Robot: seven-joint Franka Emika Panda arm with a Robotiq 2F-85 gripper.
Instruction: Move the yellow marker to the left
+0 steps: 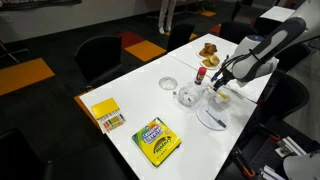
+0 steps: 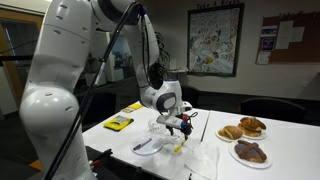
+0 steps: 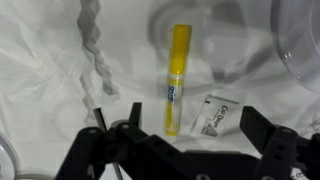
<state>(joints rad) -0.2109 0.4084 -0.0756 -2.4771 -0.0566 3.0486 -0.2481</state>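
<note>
In the wrist view the yellow marker (image 3: 178,80) lies flat on the white surface (image 3: 40,70), pointing from 12 to 6 o'clock. The gripper (image 3: 185,140) hangs over its lower end, fingers spread wide, holding nothing. A small white packet (image 3: 215,115) lies at the marker's 4 o'clock.

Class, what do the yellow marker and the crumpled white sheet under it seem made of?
Yellow marker: probably smooth plastic, judging by its even, slightly glossy barrel. White sheet: thin film or paper, unclear which; it shows soft creases.
</note>
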